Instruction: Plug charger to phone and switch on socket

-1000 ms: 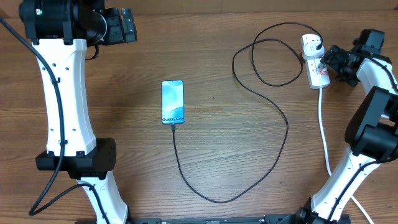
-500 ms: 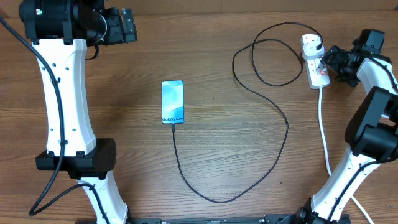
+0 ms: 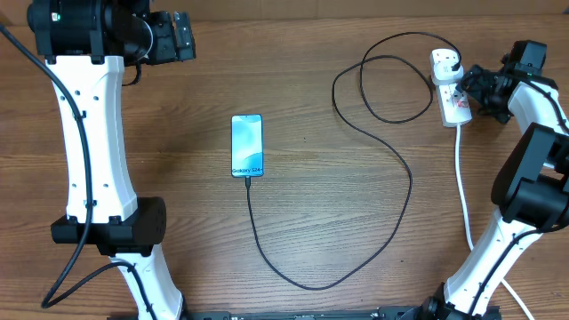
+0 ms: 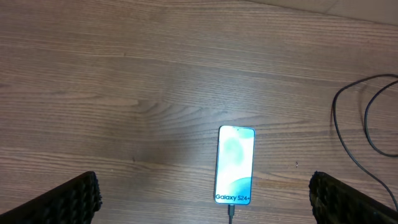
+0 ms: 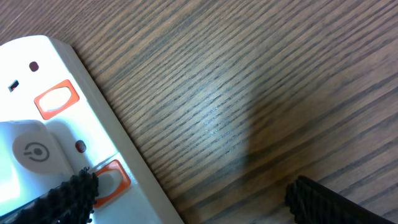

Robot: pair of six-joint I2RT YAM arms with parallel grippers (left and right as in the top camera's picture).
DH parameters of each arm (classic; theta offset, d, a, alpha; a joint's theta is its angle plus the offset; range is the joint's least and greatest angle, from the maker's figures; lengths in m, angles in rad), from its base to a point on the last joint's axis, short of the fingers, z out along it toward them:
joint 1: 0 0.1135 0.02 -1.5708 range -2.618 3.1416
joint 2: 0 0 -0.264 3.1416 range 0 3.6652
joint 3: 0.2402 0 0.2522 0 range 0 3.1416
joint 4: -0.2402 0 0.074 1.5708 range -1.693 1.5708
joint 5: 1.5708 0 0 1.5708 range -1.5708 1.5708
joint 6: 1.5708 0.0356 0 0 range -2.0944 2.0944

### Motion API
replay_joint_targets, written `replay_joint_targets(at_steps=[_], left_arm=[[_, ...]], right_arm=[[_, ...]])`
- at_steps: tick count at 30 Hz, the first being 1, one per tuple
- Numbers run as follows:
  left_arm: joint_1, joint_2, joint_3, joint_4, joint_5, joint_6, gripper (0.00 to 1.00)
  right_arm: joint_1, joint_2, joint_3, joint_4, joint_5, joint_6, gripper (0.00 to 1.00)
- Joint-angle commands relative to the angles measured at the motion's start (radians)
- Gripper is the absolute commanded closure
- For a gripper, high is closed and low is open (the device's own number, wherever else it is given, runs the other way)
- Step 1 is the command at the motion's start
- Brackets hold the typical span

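We count one phone [image 3: 247, 146], one charger [image 3: 392, 161], one socket [image 3: 452, 91]. Left end effector [image 3: 183, 36] released. Right end effector [image 3: 470, 89] released beside socket. Nothing moved since.

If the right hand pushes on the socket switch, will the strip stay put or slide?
Probably slides: the socket looks small and light, lying flat on the table. Its white cord and the plugged-in charger may make it swivel rather than move straight. Being flat, tipping seems unlikely.
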Motion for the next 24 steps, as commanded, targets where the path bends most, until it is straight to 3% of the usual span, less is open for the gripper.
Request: replay_joint_targets(at_steps=[1, 24], left_arm=[[0.005, -0.019, 0.013, -0.002, -0.006, -0.01, 0.0], [0.005, -0.019, 0.013, -0.002, -0.006, -0.01, 0.0]], right_arm=[[0.041, 0.042, -0.001, -0.022, -0.031, -0.027, 0.02], [-0.001, -0.018, 0.067, -0.119, 0.067, -0.023, 0.0]])
